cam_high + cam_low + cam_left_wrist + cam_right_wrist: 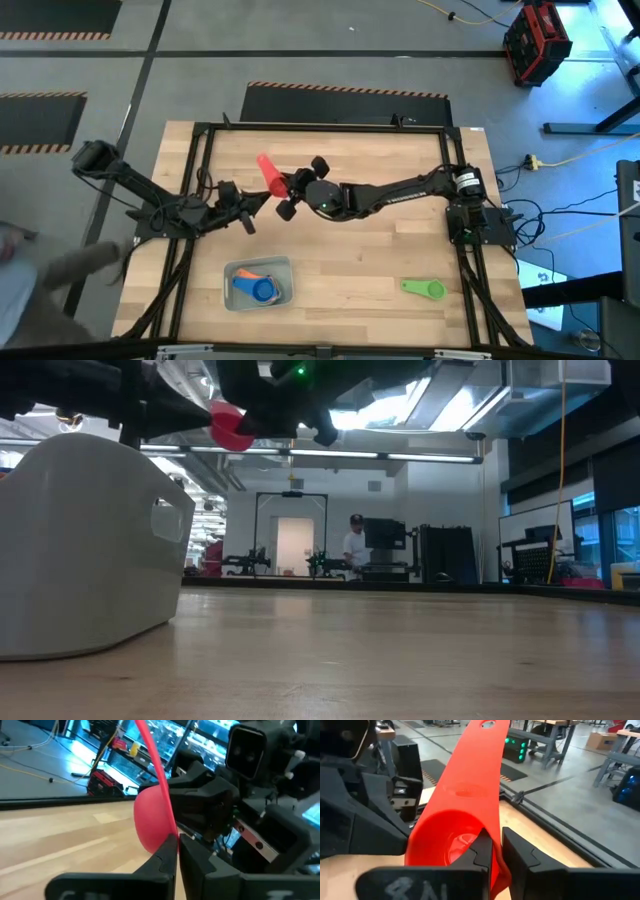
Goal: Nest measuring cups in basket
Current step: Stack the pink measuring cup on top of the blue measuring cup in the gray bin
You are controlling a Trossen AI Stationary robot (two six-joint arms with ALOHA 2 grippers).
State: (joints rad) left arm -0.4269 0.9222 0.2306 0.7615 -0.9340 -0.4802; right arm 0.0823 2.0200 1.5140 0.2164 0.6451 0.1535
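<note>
Two tools meet above the middle of the counter (380, 250), and both are clamped on one red-pink measuring cup (268, 174). The right tool (293, 186) pinches the rim of the cup's bowl between its two fingers (485, 851), the flat handle pointing away from it. The left tool (262, 196) grips the same bowl from the opposite side, its fingers (167, 854) closed on the rim, so the two tools almost touch. The cup hangs in the air, clear of the wood.

Four cups can be counted. Besides the held one, two lie nested in the basket (257, 283), nearer the front edge than the tools: one orange cup (245, 281) and one blue cup (264, 290). One green cup (424, 289) lies alone on the counter, well to the right tool's side of the basket
</note>
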